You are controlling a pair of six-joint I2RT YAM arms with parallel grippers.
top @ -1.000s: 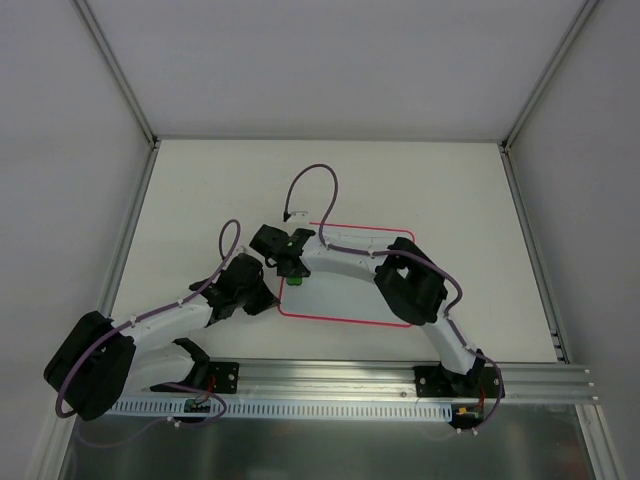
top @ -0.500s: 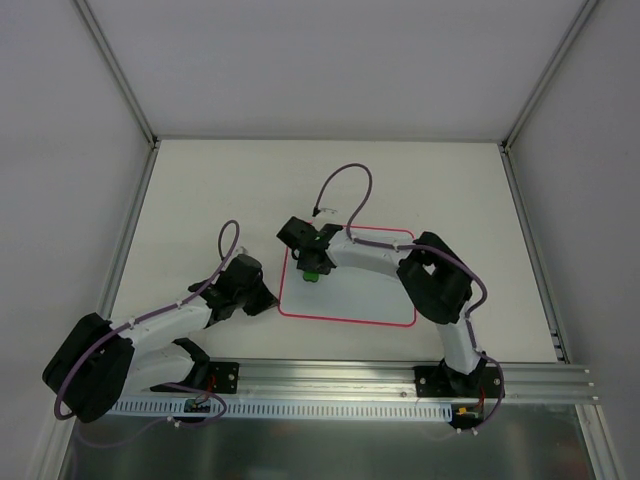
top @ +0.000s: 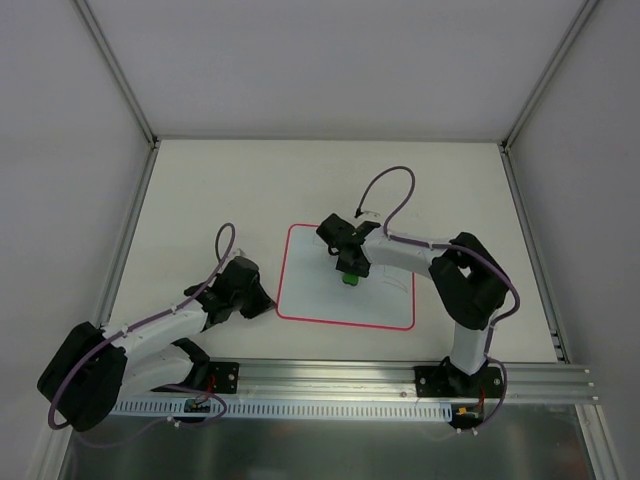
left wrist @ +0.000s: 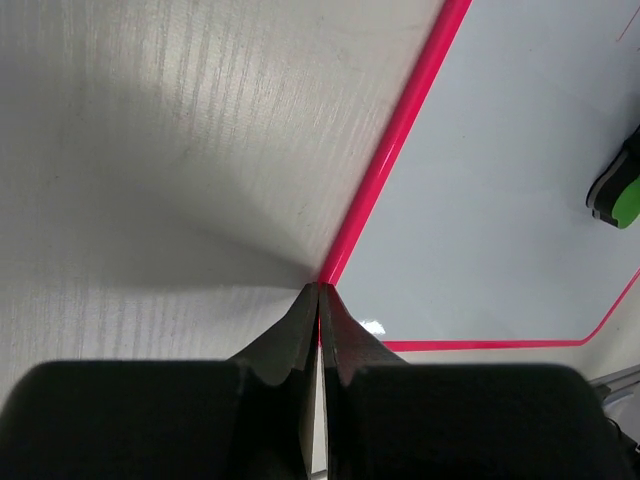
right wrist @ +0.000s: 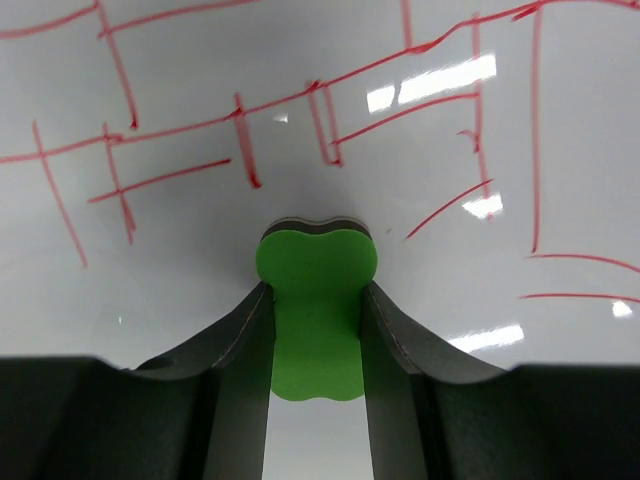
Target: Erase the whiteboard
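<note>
The whiteboard [top: 320, 295], white with a red-pink border, lies flat in the middle of the table; it also shows in the left wrist view [left wrist: 500, 180] and fills the right wrist view [right wrist: 200, 80], where red scribble lines cross it. My right gripper [top: 349, 271] is shut on a green eraser [right wrist: 316, 300] and holds it down on the board's upper middle; the eraser also shows in the top view [top: 349, 279]. My left gripper [left wrist: 319, 288] is shut on the board's left border [left wrist: 385, 165], near the lower left corner.
A metal rail [top: 350, 385] runs along the near edge with both arm bases. Grey walls stand on the left, back and right of the cream table [top: 220, 190].
My right gripper has slid the green eraser to the right across the board, from its left edge to its upper middle. My left gripper has stayed at the board's left border.
</note>
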